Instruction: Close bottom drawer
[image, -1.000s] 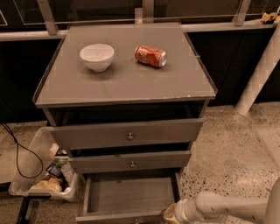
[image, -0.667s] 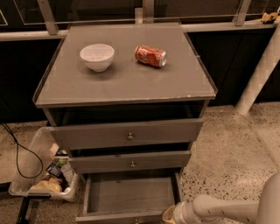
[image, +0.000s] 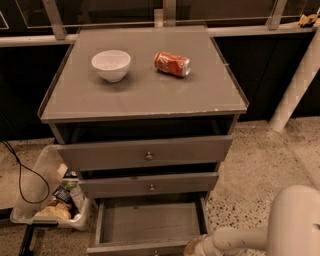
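Observation:
The bottom drawer (image: 150, 222) of the grey cabinet (image: 145, 95) is pulled far out, an empty shallow grey tray with its front panel at the bottom edge of the camera view. The middle drawer (image: 150, 186) and top drawer (image: 147, 154) stand slightly out, each with a round metal knob. My gripper (image: 192, 247) is at the bottom edge of the view, at the right end of the bottom drawer's front panel. My white arm (image: 260, 235) reaches in from the lower right.
A white bowl (image: 111, 64) and a red soda can (image: 172, 64) lying on its side rest on the cabinet top. A clear bin (image: 47, 197) with snacks sits on the floor at left, with a black cable (image: 20, 170). A white post (image: 297, 82) stands at right.
The arm has moved down along the bottom drawer's front. The drawer shows no visible movement.

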